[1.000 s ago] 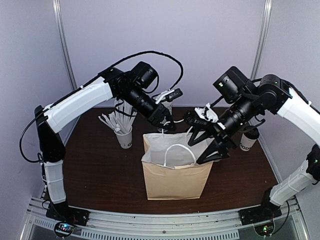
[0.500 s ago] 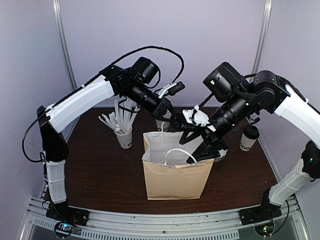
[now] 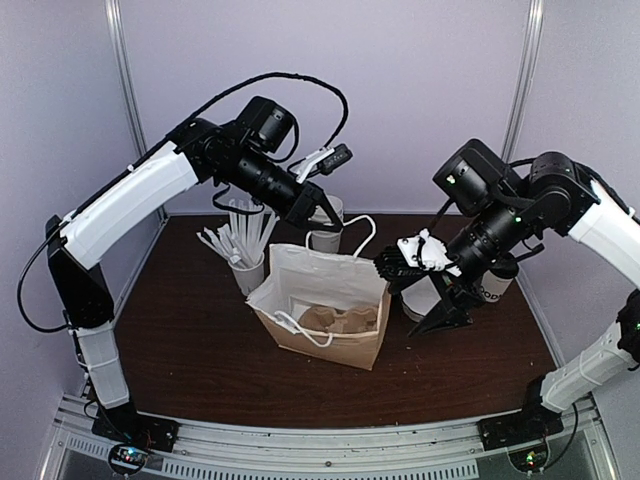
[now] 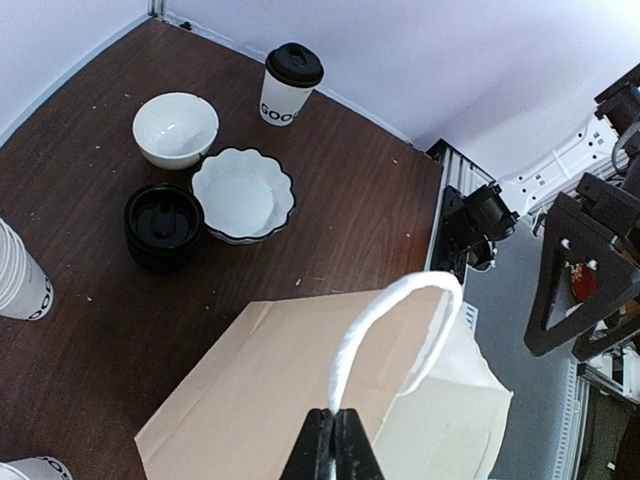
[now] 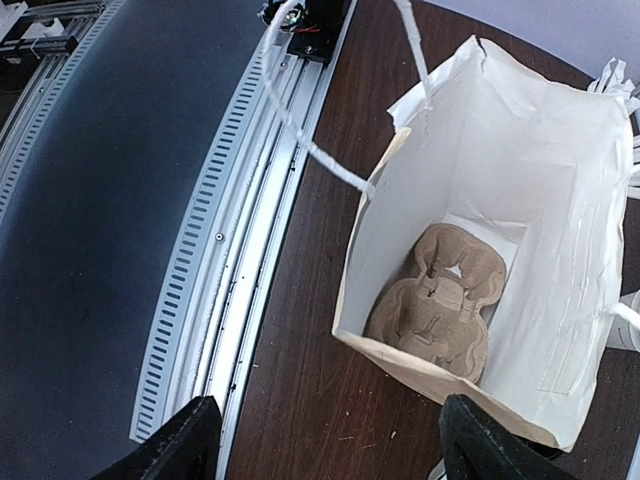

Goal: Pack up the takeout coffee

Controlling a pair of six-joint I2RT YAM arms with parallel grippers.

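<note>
- The left gripper (image 4: 335,420) is shut tight on the white handle (image 4: 420,280) of the paper bag (image 3: 330,285).
- The bag is tilted on the brown desk (image 3: 200,340), and its open top faces the right gripper (image 3: 424,293).
- The right gripper is open wide and holds nothing. It hangs just beside the bag's open top.
- Inside the bag lies 1 brown cup tray (image 5: 440,290), down at the bottom.
- The takeout coffee (image 4: 288,85) is not in the bag. It stands upright on the desk at the far right, with its black lid on.
- In the top view, the right arm hides part of the coffee.
- Near the coffee are 2 white bowls: 1 plain bowl (image 4: 175,128) and 1 wavy bowl (image 4: 243,195).
- A round black tub (image 4: 162,225) sits just beside the wavy bowl.
- A white cup full of straws (image 3: 247,272) stands just to the left of the bag.
</note>
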